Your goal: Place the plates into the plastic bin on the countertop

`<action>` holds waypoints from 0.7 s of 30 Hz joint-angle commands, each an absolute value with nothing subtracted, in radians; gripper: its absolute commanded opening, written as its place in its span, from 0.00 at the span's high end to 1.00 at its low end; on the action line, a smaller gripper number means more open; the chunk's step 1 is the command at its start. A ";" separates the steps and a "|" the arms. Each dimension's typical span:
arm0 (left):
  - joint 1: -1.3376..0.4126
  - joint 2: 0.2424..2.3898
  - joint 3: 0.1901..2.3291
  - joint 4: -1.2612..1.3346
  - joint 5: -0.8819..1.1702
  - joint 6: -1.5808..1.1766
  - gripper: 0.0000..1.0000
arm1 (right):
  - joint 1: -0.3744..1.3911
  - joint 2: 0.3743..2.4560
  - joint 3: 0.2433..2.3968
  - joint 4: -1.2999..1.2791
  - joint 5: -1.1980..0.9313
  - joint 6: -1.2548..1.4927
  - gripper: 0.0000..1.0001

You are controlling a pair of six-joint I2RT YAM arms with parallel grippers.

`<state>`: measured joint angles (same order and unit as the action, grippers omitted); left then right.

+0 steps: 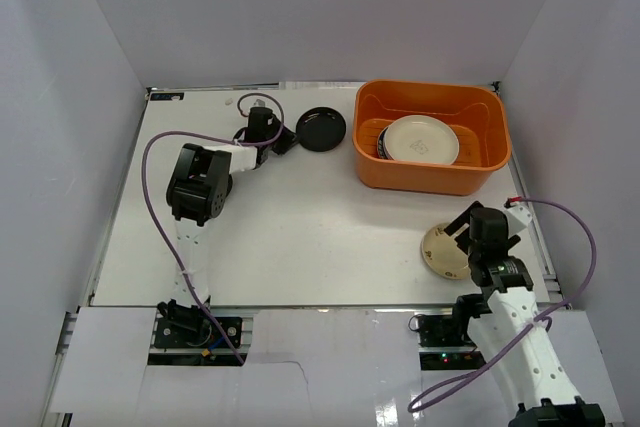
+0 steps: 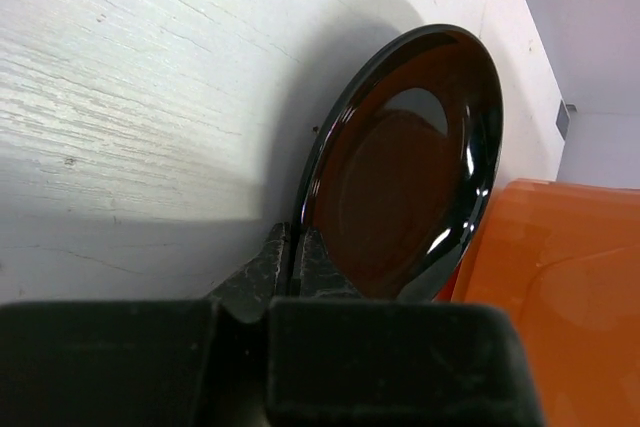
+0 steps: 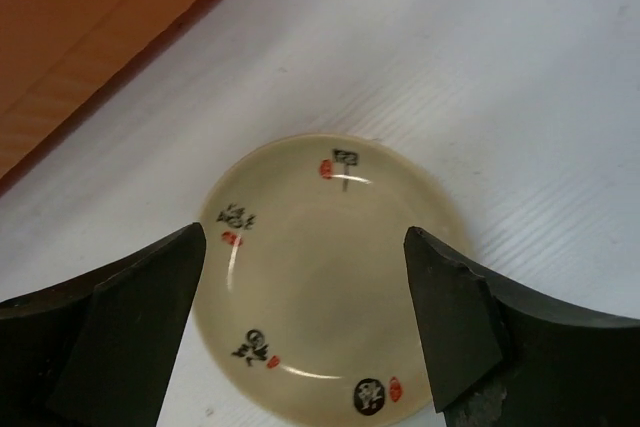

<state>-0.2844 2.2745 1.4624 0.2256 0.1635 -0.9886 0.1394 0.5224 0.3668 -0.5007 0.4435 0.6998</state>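
Note:
A glossy black plate (image 1: 321, 129) is at the back of the white countertop (image 1: 300, 217), left of the orange plastic bin (image 1: 432, 135). My left gripper (image 1: 286, 138) is shut on its near-left rim; in the left wrist view the fingertips (image 2: 297, 247) pinch the rim of the tilted plate (image 2: 410, 167). My right gripper (image 1: 463, 241) is open over a cream plate (image 1: 440, 250) with small black and red marks. In the right wrist view the plate (image 3: 320, 277) lies flat between the two fingers (image 3: 150, 317). The bin holds a white plate (image 1: 420, 139) on top of others.
The bin's wall shows at the right of the left wrist view (image 2: 560, 277) and at the upper left of the right wrist view (image 3: 90, 27). White walls enclose the countertop on three sides. Purple cables trail from both arms.

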 commanded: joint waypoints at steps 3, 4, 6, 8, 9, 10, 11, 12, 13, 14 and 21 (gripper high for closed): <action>-0.245 2.186 1.344 0.308 0.215 -1.040 1.00 | -0.039 0.626 0.425 -0.503 0.505 0.675 0.09; -0.244 2.171 1.323 0.325 0.228 -1.052 1.00 | -0.067 0.659 0.429 -0.485 0.471 0.658 0.09; -0.244 2.116 1.258 0.368 0.233 -1.080 1.00 | -0.121 0.679 0.419 -0.451 0.437 0.612 0.08; -0.245 2.056 1.198 0.402 0.241 -1.109 1.00 | -0.202 0.706 0.399 -0.387 0.333 0.556 0.08; -0.247 2.034 1.180 0.426 0.244 -1.115 1.00 | -0.247 0.718 0.372 -0.361 0.283 0.537 0.08; -0.248 2.010 1.163 0.436 0.244 -1.121 1.00 | -0.261 0.751 0.361 -0.347 0.182 0.525 0.08; -0.252 1.987 1.146 0.443 0.247 -1.126 1.00 | -0.267 0.768 0.351 -0.328 0.138 0.512 0.08; -0.252 1.935 1.112 0.460 0.248 -1.129 1.00 | -0.267 0.785 0.342 -0.322 0.102 0.511 0.08; -0.253 1.907 1.094 0.469 0.247 -1.131 1.00 | -0.267 0.801 0.325 -0.319 0.025 0.509 0.08; -0.253 1.878 1.074 0.474 0.232 -1.129 1.00 | -0.267 0.799 0.313 -0.289 -0.033 0.509 0.11; -0.253 1.602 0.965 0.443 0.129 -1.068 1.00 | -0.220 0.721 0.181 -0.262 -0.287 0.540 0.21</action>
